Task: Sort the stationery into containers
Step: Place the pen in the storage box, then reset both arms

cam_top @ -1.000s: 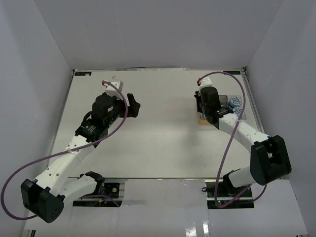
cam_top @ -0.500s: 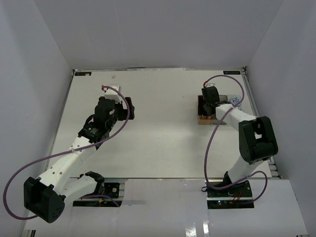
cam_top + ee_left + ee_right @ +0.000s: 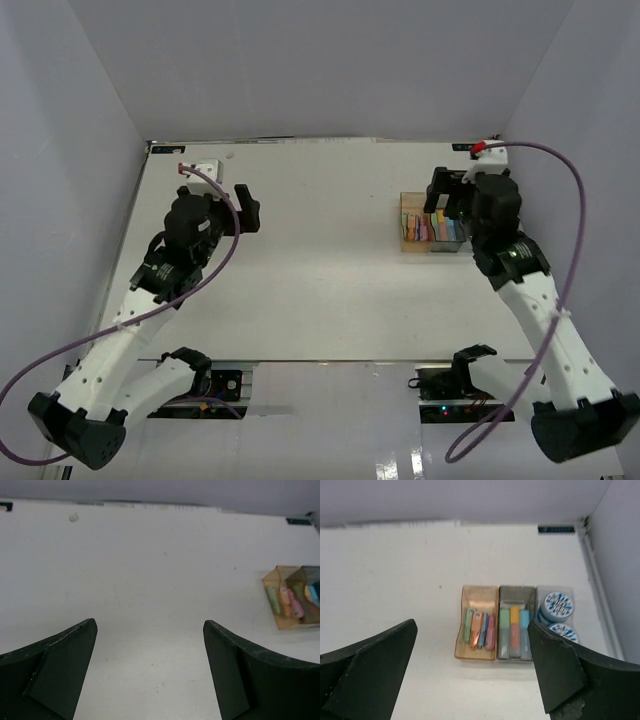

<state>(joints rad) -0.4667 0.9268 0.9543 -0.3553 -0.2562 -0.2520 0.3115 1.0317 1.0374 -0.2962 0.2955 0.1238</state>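
Note:
The containers stand in a row at the table's right. The amber bin (image 3: pixel 480 588) holds several pastel sticks (image 3: pixel 478 629). Three sticks, green (image 3: pixel 504 625), orange (image 3: pixel 514 625) and light blue (image 3: pixel 524 625), lie in the grey bin (image 3: pixel 516 589). Two blue-and-white tubs (image 3: pixel 557 605) sit in the clear bin (image 3: pixel 555 588), partly behind a finger. My right gripper (image 3: pixel 471 624) hovers open above the bins (image 3: pixel 410 232), holding nothing. My left gripper (image 3: pixel 150 630) stands open over bare table at the left (image 3: pixel 248 207), empty, with the bins (image 3: pixel 295 602) far to its right.
White walls enclose the table on three sides. The right wall runs close beside the clear bin. A small pale speck (image 3: pixel 74 517) lies near the far edge in the left wrist view.
My right gripper went from shut to open and rose away from the bins as its arm swung out to the right. My left arm drew a little to the left, its gripper still open.

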